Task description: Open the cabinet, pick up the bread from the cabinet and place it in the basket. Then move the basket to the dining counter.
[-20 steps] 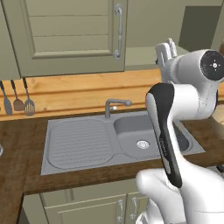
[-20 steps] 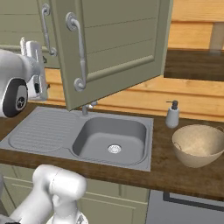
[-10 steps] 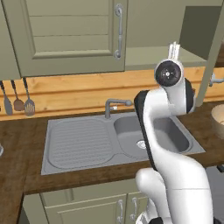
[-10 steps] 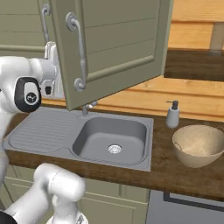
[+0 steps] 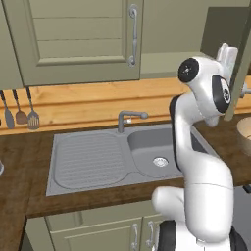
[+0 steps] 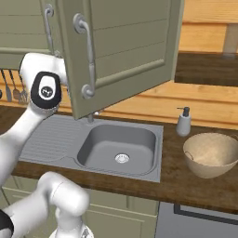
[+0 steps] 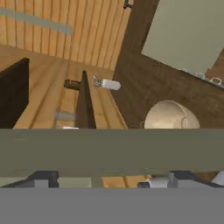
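Cabinet (image 6: 125,46): one sage-green wall unit with two doors; the right door hangs swung out over the sink, the left door (image 5: 78,39) is closed.
Handles: two long silver bars, one per door (image 6: 88,60), (image 5: 133,34).
Basket (image 6: 211,153): one, beige, upright on the dark wood table (image 6: 176,179), right of the sink and just beside the soap bottle; nothing lies in it.
Soap bottle (image 6: 184,122): one, grey, at the wall behind the basket.
Sink (image 5: 122,154): one basin, one drainboard, one tap (image 5: 128,117).
Utensils (image 5: 22,110): several hang on the wall left of the sink.
Hand (image 7: 105,181): raised by the open door's edge; two dark fingertips well apart, gripping nothing.
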{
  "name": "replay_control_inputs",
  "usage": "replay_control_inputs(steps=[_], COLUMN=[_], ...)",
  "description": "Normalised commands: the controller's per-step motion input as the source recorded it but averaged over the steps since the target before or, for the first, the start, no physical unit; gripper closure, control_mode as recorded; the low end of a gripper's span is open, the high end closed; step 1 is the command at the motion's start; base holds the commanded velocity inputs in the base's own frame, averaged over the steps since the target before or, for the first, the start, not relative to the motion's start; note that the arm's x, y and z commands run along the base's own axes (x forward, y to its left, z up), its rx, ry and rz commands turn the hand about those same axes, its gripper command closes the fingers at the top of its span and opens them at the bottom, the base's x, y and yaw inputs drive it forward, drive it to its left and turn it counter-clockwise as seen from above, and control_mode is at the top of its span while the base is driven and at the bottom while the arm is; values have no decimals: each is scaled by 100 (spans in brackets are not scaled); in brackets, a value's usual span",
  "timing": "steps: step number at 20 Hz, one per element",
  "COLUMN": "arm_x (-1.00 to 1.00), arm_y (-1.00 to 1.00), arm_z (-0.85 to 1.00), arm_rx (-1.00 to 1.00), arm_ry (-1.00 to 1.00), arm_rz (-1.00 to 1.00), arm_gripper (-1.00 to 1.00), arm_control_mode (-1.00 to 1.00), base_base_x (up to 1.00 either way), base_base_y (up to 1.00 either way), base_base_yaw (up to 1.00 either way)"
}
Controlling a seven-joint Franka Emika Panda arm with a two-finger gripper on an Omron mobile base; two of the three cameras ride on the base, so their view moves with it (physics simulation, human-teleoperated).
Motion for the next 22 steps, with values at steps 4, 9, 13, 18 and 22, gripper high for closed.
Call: replay_control_inputs(steps=[4,9,13,18,22], arm_x=[-20,-21,-1,0,0], arm_y=[-94,-100,-28,96,100], arm_z=[0,0,-12,-24,-9], arm_rx=[11,10,5,2,-1], arm_ry=[-3,-3,-16,-25,-4], arm_rz=[-46,-41,-18,11,41], arm_gripper=[-100,-100,-100,-100,-100], arm_control_mode=[-100,-100,-100,-100,-100], base_base_x=[0,0,0,0,0], base_base_y=[0,0,0,0,0], base_base_yaw=[0,0,0,0,0])
